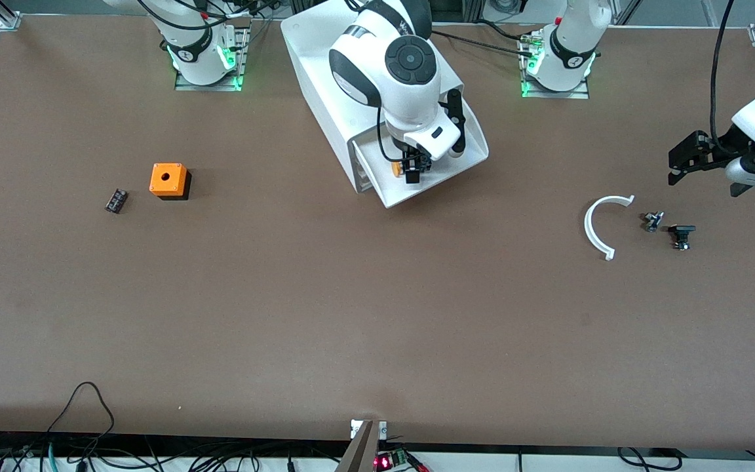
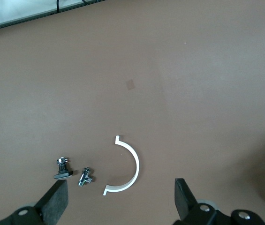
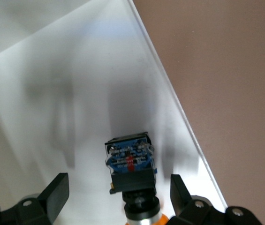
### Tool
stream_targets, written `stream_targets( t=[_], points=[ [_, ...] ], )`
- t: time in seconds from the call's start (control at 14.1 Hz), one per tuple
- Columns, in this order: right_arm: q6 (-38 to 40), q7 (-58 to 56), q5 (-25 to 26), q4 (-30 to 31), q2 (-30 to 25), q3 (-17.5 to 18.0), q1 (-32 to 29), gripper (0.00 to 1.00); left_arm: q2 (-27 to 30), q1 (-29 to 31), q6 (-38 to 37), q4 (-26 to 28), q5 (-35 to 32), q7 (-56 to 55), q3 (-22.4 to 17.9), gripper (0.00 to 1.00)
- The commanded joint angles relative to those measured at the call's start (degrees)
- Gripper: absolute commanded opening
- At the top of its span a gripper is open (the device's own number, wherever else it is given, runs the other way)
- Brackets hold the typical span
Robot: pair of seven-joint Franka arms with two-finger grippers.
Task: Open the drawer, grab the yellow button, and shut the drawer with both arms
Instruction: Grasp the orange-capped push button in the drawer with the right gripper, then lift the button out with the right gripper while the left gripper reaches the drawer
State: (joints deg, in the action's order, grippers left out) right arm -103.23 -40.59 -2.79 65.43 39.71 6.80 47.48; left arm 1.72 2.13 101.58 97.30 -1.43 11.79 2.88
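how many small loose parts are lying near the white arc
2: a small metal part lies beside the white arc, and a black-capped part sits next to it, toward the left arm's end.

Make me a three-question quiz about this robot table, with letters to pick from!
1. Where is the button?
A. In the open drawer
B. Beside the orange cube
C. On top of the cabinet

2. What colour is the curved piece on the table?
A. Orange
B. Black
C. White

3. How is the right gripper just now?
A. Shut on the button
B. Open, with the button between its fingers
C. Up over the bare table

Answers:
1. A, the right wrist view shows it lying on the white drawer floor.
2. C, it is a white arc near the left gripper, which waits open.
3. B, both fingers stand apart from the button.
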Motion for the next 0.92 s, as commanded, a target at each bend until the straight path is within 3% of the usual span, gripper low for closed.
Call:
stream_targets(
  t=[0.0, 0.43, 0.85],
  points=[
    [1.2, -0.9, 0.0, -2.4, 1.6, -0.4, 0.6, 0.85, -1.5, -0.6, -0.9, -2.6, -1.0, -0.6, -0.2, 1.0],
    [1.9, -0.8, 0.0, -2.4, 1.9, -1.9, 2.5, 0.46, -1.6, -1.3, -0.9, -3.2, -1.0, -0.8, 0.1, 1.0],
    [6.2, -0.1, 0.1, -4.7, 1.1, -2.3, 3.1, 0.27, -3.9, -2.9, 4.6, -3.2, -0.6, -5.1, 0.4, 1.0]
  ],
)
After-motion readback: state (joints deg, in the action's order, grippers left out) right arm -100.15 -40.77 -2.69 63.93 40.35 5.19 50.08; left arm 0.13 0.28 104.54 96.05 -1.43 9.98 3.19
